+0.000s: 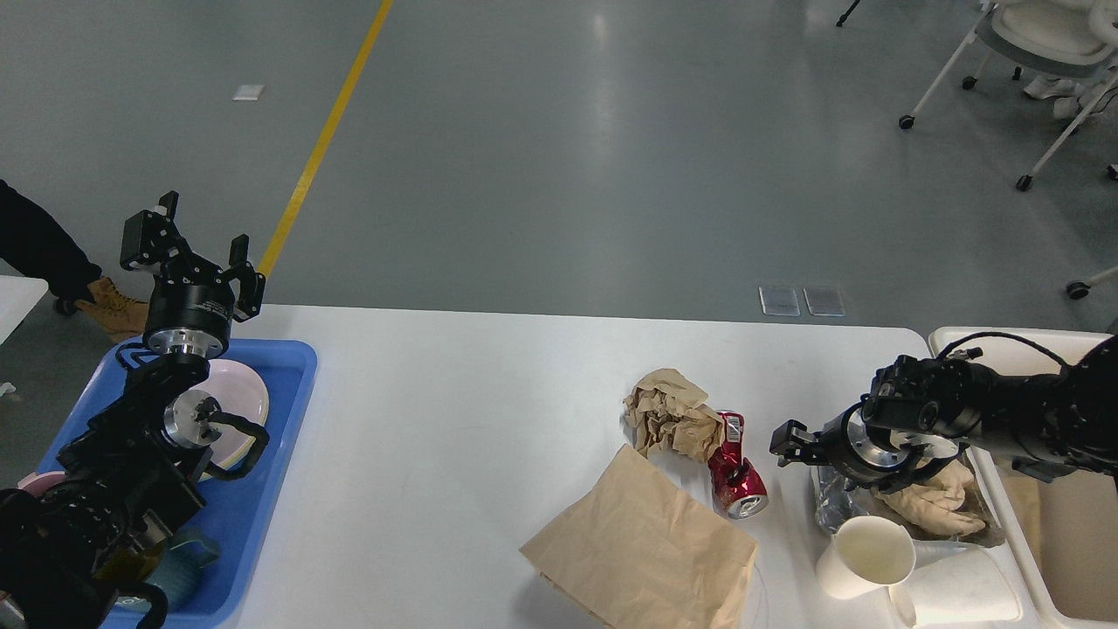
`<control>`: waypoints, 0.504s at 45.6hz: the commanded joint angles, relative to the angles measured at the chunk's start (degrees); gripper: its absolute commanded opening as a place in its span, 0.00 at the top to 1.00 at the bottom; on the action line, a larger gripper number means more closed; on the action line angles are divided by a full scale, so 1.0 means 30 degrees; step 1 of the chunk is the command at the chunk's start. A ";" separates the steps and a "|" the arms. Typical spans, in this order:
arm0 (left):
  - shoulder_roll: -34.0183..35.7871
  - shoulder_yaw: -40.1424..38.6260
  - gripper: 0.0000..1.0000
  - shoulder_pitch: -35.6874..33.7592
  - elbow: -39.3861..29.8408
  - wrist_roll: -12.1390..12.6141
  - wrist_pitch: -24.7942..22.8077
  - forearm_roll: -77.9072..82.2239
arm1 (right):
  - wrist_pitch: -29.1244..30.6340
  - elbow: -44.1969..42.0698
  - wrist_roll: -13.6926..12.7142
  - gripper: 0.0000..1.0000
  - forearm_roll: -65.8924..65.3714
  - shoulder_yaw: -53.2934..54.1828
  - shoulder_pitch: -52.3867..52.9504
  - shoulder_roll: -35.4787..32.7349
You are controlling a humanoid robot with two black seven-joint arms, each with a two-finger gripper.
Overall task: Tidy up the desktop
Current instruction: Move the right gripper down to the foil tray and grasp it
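1. Head view: right gripper (799, 444) low over desktop (454, 419), just left of foil tray (830, 502); fingers small, dark, gap unreadable.
2. Left gripper (188, 249) raised above blue tray (279, 384), jaws spread, empty.
3. Foil tray partly hidden by right arm.
4. Bin (1031, 559) cut off at right edge.

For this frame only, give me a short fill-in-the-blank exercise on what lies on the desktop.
1. The crushed can is coloured ____.
2. The pink plate sits in the ____ tray.
3. The flat paper bag lies on the ____ desktop.
4. The right gripper is just above the ____ tray's rim.

Missing words: red; blue; white; foil
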 commanded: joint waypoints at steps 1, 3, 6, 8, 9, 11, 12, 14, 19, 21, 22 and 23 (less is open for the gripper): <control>0.0000 0.0000 0.04 -0.0018 0.0000 0.0000 0.0000 -0.0010 | -0.0144 0.0027 -0.0030 0.55 -0.0007 -0.0029 -0.0085 0.0018; 0.0000 0.0000 0.04 -0.0019 0.0000 0.0000 0.0000 0.0019 | -0.0144 0.0027 -0.0030 0.70 -0.0007 -0.0030 -0.0114 0.0018; 0.0000 0.0000 0.04 0.0011 0.0000 0.0000 0.0000 0.0019 | -0.0144 0.0027 -0.0030 0.90 -0.0007 -0.0059 -0.0115 0.0018; 0.0000 0.0000 0.04 -0.0019 0.0000 0.0000 0.0000 -0.0010 | -0.0144 0.0027 -0.0030 1.00 -0.0036 -0.0088 -0.0144 -0.0011; 0.0000 0.0000 0.04 0.0010 0.0000 0.0000 0.0000 -0.0010 | -0.0144 0.0027 -0.0030 1.00 -0.0037 -0.0088 -0.0144 -0.0012; 0.0000 0.0000 0.04 0.0011 0.0000 0.0000 0.0000 -0.0010 | -0.0173 0.0027 -0.0030 1.00 -0.0037 -0.0088 -0.0144 -0.0041; 0.0000 0.0000 0.04 0.0011 0.0000 0.0000 0.0000 -0.0010 | -0.0173 0.0027 -0.0030 1.00 -0.0037 -0.0088 -0.0144 -0.0070; 0.0000 0.0000 0.04 0.0011 0.0000 0.0000 0.0000 -0.0010 | -0.0173 0.0027 -0.0030 1.00 -0.0066 -0.0088 -0.0144 -0.0070; 0.0000 0.0000 0.04 0.0011 0.0000 0.0000 0.0000 -0.0010 | -0.0202 0.0027 -0.0030 1.00 -0.0124 -0.0088 -0.0144 -0.0100; 0.0000 0.0000 0.04 -0.0018 0.0000 0.0000 0.0000 -0.0009 | -0.0202 -0.0002 -0.0030 1.00 -0.0212 -0.0088 -0.0144 -0.0100; 0.0000 0.0000 0.04 0.0010 0.0000 0.0000 0.0000 -0.0010 | -0.0231 -0.0002 -0.0030 1.00 -0.0328 -0.0088 -0.0144 -0.0100; 0.0000 0.0000 0.04 0.0011 0.0000 0.0000 0.0000 0.0019 | -0.0260 -0.0002 -0.0030 1.00 -0.0446 -0.0059 -0.0144 -0.0100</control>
